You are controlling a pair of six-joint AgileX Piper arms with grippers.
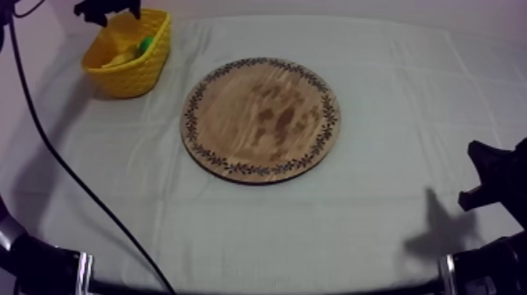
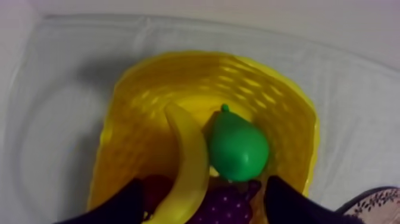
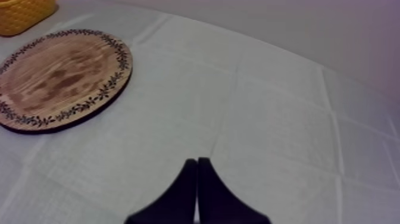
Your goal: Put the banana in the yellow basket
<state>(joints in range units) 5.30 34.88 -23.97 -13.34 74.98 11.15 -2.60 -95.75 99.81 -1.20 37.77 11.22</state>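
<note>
Banana (image 2: pixel 189 158) lies inside the yellow basket (image 2: pixel 280 101), beside the pear (image 2: pixel 238 149) and the grapes (image 2: pixel 227 207). My left gripper (image 2: pixel 203 184) hangs over the basket, fingers spread apart, grasping nothing. My right gripper (image 3: pixel 197 170) is closed on nothing, near the wooden board (image 3: pixel 59 77).

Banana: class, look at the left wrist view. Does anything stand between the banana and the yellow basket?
Nothing visible does. The banana lies inside the yellow basket, beside the pear, and the left gripper hangs open above it.
</note>
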